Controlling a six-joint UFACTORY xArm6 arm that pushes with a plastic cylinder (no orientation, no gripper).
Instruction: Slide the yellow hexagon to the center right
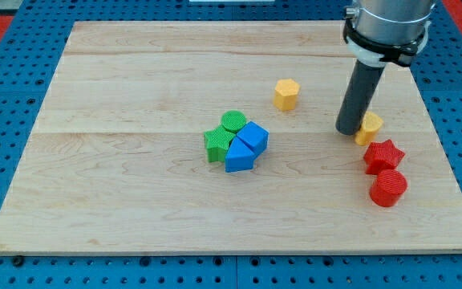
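Observation:
The yellow hexagon [286,94] sits on the wooden board [135,177] right of centre, toward the view's top. My tip [349,131] rests on the board to the hexagon's lower right, about a block's width or more away. A second yellow block [370,128], its shape partly hidden by the rod, lies right against the tip on its right side.
A red star [384,155] and a red cylinder [388,188] lie just below the second yellow block near the right edge. At the centre a tight cluster holds a green cylinder [233,121], a green star [216,143] and two blue blocks [253,136] [238,156].

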